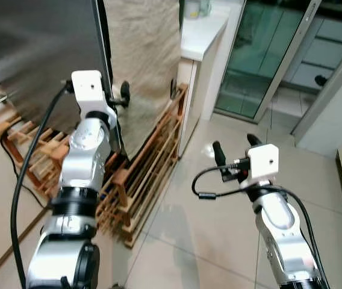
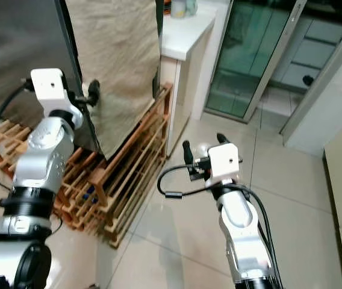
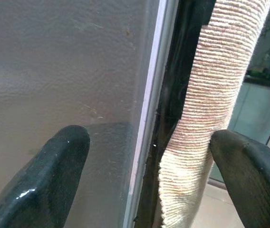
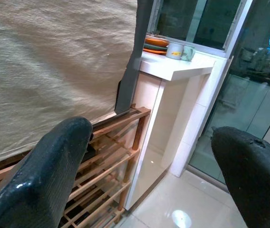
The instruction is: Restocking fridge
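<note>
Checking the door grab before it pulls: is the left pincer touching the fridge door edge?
Cannot tell. In the left wrist view the open left pincer straddles the fridge door edge and the towel, but neither finger plainly shows contact or a gap.

Glossy beige tiled floor (image 1: 219, 229), white counter (image 1: 202, 30), glass sliding door (image 1: 258, 57)

I'm looking at a home kitchen. A tall grey fridge (image 1: 38, 54) stands on my left, with a beige woven cloth (image 1: 144, 66) hanging down its side. A slatted wooden rack (image 1: 150, 174) sits low against it on a glossy cream tile floor (image 1: 201, 235). Beside that is a white counter (image 4: 182, 66) carrying stacked plates (image 4: 155, 43) and a mug (image 4: 175, 49). Beyond it I see a sliding glass door (image 1: 261, 54) in a metal frame.
</note>
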Tool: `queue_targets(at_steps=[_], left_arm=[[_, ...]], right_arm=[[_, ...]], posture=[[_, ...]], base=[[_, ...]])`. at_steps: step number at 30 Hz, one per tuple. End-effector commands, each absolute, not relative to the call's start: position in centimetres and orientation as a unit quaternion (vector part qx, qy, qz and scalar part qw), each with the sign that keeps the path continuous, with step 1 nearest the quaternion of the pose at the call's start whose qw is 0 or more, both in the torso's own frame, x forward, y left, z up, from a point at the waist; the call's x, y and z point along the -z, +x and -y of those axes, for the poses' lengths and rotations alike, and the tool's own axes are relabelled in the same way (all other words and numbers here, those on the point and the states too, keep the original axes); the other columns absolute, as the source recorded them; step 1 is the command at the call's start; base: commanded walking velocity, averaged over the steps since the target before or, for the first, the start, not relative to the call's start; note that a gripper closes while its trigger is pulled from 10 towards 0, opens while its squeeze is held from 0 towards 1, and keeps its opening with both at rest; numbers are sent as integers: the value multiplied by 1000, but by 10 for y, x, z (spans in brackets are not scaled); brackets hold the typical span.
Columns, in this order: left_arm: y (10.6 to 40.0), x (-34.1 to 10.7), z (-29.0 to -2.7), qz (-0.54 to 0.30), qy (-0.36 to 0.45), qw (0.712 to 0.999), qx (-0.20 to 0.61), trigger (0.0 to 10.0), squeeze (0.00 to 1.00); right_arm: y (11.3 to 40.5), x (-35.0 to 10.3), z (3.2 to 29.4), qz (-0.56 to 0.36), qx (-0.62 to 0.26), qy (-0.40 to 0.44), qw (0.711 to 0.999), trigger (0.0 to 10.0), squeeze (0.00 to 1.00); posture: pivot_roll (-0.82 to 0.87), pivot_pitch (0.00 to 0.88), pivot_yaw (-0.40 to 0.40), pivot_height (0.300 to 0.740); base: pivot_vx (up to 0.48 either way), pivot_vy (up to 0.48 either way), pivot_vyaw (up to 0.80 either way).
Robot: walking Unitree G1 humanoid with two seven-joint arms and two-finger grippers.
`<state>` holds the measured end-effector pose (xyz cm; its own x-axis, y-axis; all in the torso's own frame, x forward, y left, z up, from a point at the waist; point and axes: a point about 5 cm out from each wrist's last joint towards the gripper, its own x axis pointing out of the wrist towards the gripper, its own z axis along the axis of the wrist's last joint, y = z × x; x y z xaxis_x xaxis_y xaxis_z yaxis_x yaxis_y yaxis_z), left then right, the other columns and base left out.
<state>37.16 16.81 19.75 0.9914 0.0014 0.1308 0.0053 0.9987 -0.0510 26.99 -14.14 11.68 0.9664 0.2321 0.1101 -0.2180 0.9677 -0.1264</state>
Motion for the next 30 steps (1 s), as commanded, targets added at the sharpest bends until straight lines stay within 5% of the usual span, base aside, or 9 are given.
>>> queue_targets(at_steps=[1,30], left_arm=[[375,-203,-167,75,-25,997,15,10000,0],[367,-192,-136,53,-32,993,103,10000,0]], right_arm=[[269,-115,146,59,-109,-64,990,10000,0],[263,-109,146,47,-104,-65,991,10000,0]], posture=[[-151,0,-11,740],[-171,0,9,740]], base=[[0,0,0],[0,0,0]])
